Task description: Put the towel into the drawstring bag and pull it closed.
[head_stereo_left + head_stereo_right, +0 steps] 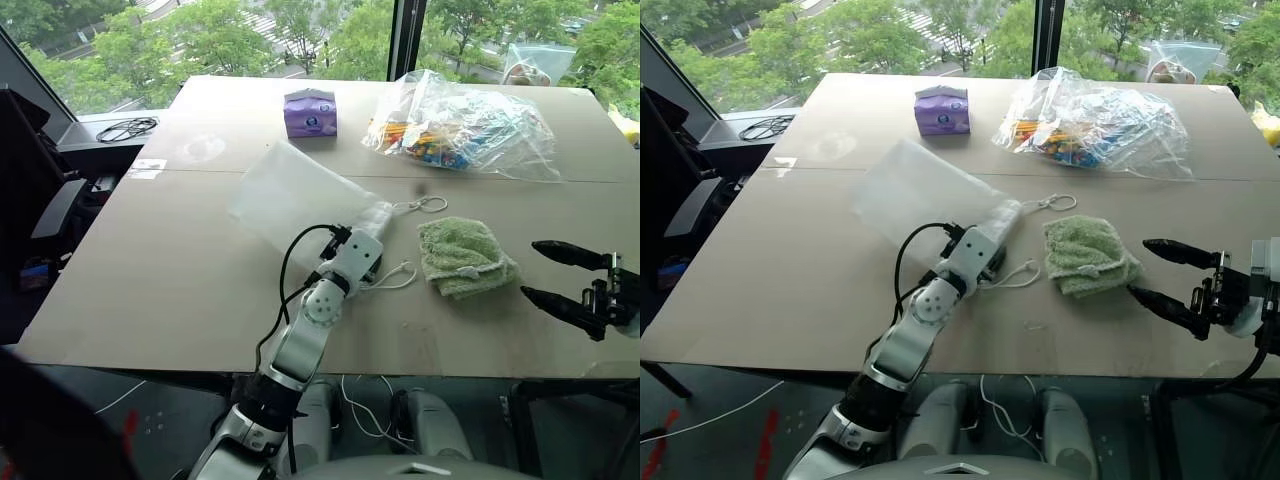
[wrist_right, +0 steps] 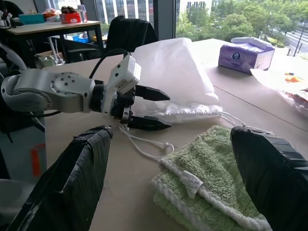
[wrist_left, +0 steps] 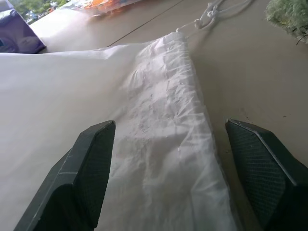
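Translucent drawstring bag (image 1: 295,195) on bench (image 1: 150,290), closed end raised, long axis diagonal, gathered mouth toward towel (image 1: 462,256). Left tool (image 2: 150,108) spread at mouth; right tool (image 1: 555,275) spread beside towel.

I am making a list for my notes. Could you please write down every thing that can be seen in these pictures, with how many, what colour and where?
drawstring bag: one, translucent white, at the table's middle, closed end raised, mouth toward the towel.
cords: white, trailing from the bag's mouth.
towel: one, light green, folded, right of the bag.
tissue box: one, purple, far side of the table.
plastic bag: one, clear, with colourful items, far right.
cable: one, black, coiled on the sill at far left.
table: one, beige.
left gripper: black, jaws open at the bag's mouth.
right gripper: black, jaws open, right of the towel.
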`<state>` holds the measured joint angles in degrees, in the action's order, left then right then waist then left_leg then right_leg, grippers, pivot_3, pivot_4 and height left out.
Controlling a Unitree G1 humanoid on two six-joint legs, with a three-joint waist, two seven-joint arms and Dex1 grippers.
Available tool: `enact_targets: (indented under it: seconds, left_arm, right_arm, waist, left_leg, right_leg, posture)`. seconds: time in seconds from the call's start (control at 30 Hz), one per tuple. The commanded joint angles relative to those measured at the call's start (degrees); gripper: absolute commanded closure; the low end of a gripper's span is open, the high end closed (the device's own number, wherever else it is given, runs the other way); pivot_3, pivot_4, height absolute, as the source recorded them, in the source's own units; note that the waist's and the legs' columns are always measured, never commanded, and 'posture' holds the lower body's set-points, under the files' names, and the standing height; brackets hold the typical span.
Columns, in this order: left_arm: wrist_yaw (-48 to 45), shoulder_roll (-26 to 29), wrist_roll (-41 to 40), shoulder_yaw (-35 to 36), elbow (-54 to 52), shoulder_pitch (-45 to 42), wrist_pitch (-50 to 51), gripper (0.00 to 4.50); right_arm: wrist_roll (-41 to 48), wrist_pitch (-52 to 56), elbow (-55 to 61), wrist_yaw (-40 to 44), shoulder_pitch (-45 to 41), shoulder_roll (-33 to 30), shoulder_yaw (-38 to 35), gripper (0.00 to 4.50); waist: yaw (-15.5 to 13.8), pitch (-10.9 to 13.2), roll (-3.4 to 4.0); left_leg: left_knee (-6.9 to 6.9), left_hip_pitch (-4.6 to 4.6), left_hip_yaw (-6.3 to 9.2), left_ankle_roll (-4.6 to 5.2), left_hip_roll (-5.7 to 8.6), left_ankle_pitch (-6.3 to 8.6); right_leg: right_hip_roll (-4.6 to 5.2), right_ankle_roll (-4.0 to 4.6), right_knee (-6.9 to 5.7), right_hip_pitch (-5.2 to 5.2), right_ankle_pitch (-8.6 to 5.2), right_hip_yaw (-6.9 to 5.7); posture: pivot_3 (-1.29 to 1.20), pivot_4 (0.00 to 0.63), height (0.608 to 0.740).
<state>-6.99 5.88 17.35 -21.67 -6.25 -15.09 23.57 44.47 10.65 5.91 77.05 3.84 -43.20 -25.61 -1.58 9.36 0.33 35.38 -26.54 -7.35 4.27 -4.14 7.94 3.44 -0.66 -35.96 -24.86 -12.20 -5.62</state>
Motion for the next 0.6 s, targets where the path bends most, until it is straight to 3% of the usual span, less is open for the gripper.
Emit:
enact_targets:
  seconds: [0.03, 0.07, 0.27, 0.3, 0.6]
  left_arm:
    - [0.41, 0.23, 1.05, 0.77, -1.96, 1.06, 0.74, 1.27]
    - [0.54, 0.19, 1.13, 0.93, -2.05, 1.10, 0.63, 1.46]
    - [0.99, -0.33, 1.28, 1.88, -1.84, 0.92, 0.05, 4.22]
    - [1.02, -0.31, 1.28, 1.93, -1.77, 0.94, -0.11, 4.39]
    - [-0.58, -0.08, -3.22, 5.43, -3.20, 1.87, -5.43, 4.39]
  right_arm:
    - [0.63, -0.68, 0.88, 0.55, 0.29, -0.28, -1.95, 0.30]
    - [0.53, -0.83, 0.82, 0.52, 0.29, -0.14, -1.88, 0.30]
    - [-0.04, -1.89, -0.05, 0.79, 0.21, 0.56, -1.54, 0.30]
    - [-0.12, -2.09, -0.20, 0.82, 0.16, 0.65, -1.50, 0.30]
    - [-0.59, -2.89, -0.85, 0.41, -0.76, 1.17, -0.81, 0.30]
  waist:
    - [0.00, 0.00, 0.01]
    - [0.03, 0.00, 0.01]
    - [0.05, 0.00, 0.01]
    - [0.05, -0.01, 0.01]
    - [0.03, 0.00, 0.01]
  left_leg:
    - [0.00, 0.00, 0.00, 0.00, 0.00, 0.00]
    - [0.00, 0.00, 0.01, 0.00, 0.00, 0.00]
    - [0.00, 0.00, 0.03, 0.00, 0.00, 0.00]
    - [0.00, 0.00, 0.03, 0.00, 0.00, 0.00]
    - [-0.01, 0.00, 0.03, 0.01, 0.00, 0.01]
  right_leg:
    - [0.00, 0.00, 0.00, 0.00, 0.00, 0.00]
    - [0.00, 0.00, 0.00, 0.00, 0.00, 0.00]
    - [0.01, 0.00, 0.00, 0.00, 0.00, -0.02]
    - [0.02, 0.00, 0.00, 0.00, 0.00, -0.02]
    - [0.03, 0.00, 0.00, 0.00, 0.00, -0.02]
  posture:
    - [0.00, 0.150, 0.738]
    - [0.00, 0.150, 0.738]
    - [0.00, 0.150, 0.738]
    - [0.00, 0.150, 0.738]
    - [0.00, 0.150, 0.738]
